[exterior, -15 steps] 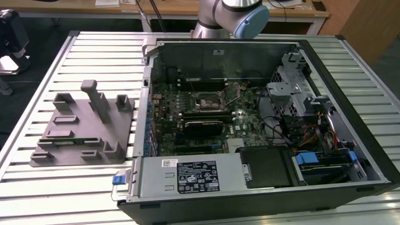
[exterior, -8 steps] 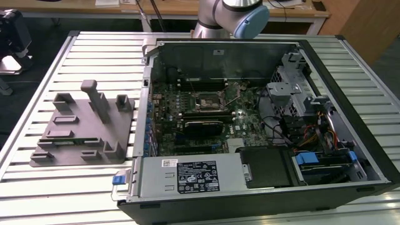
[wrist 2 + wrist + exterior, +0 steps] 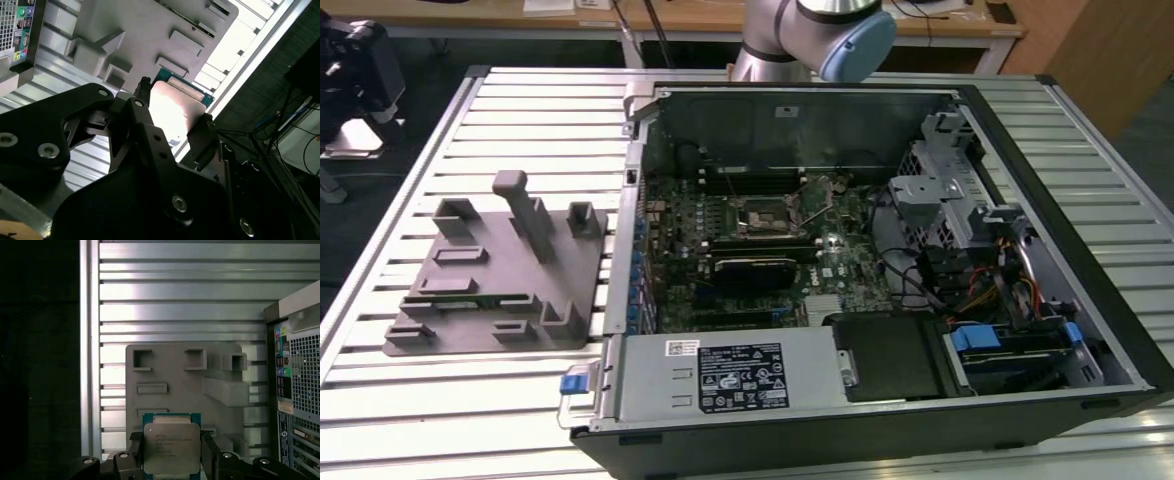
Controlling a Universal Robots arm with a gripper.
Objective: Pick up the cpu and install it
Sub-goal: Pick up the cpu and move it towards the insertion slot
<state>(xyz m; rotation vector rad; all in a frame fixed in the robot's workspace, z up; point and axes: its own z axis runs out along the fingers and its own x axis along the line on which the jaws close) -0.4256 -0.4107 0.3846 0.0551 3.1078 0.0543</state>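
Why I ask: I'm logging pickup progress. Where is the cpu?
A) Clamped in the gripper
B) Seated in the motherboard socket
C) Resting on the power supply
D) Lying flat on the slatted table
A: in both wrist views the cpu sits clamped on two sides by the gripper, with the grey tray behind it.

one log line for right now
gripper: shut on cpu | cpu: held above grey fixture tray | computer case: open, cpu not installed
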